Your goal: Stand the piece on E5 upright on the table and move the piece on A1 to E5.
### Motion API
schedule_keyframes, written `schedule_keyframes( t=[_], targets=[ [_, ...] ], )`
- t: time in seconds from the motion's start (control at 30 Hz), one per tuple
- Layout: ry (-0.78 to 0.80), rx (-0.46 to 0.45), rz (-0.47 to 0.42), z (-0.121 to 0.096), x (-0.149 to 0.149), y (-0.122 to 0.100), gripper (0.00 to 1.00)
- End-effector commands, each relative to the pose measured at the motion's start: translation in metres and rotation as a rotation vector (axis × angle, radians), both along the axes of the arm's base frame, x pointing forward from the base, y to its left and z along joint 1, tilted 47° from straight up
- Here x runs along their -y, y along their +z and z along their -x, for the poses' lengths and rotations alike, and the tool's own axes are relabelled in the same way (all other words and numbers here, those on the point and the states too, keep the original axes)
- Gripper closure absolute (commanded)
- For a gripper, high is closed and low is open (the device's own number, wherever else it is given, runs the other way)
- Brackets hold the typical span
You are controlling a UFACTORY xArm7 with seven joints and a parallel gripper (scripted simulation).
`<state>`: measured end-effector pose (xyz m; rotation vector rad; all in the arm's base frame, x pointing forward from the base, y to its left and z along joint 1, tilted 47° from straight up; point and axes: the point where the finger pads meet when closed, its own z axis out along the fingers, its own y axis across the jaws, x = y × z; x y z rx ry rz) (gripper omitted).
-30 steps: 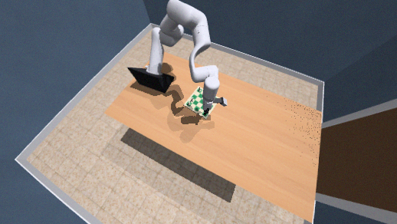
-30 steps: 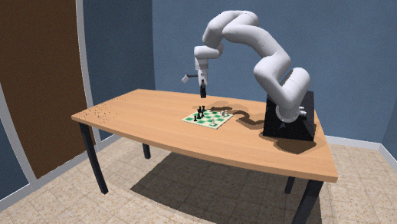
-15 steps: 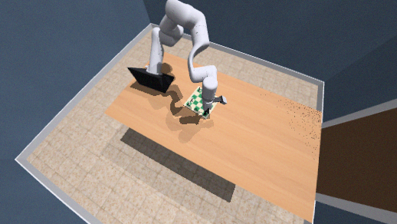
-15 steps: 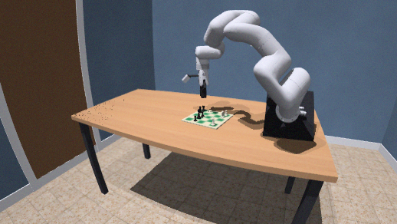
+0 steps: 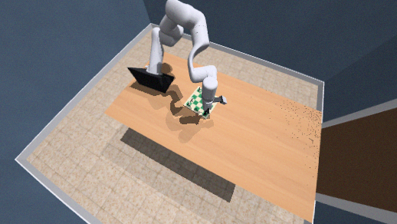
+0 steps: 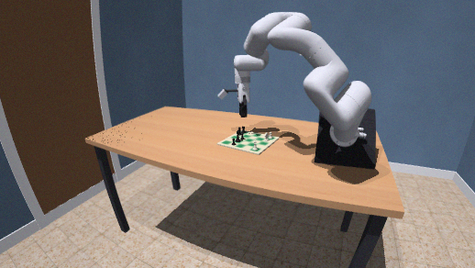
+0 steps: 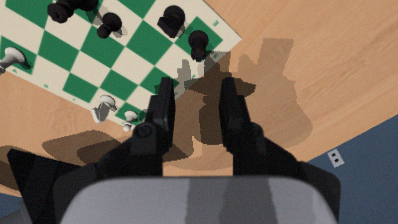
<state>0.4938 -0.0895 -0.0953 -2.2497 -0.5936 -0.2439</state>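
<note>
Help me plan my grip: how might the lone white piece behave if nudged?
The lone white piece would probably tip if pushed high, being upright and slender. Its broad round foot should resist gentle nudges; toppled, it might roll.

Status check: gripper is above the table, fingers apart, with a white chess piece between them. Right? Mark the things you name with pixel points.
No piece is between them: the wrist view shows only a gap between the fingers of the gripper [image 6: 243, 116] [image 7: 197, 82]. It is above the table [image 5: 264, 153] [image 6: 183, 156], fingers apart, as you say.
</note>
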Motion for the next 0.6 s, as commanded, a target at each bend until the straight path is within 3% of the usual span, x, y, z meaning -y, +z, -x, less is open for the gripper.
schedule_keyframes(
  t=[0.0, 0.57],
  targets=[
    [-0.003, 0.003, 0.004, -0.001, 0.002, 0.0, 0.63],
    [-0.003, 0.002, 0.004, -0.001, -0.008, -0.009, 0.63]
  ],
)
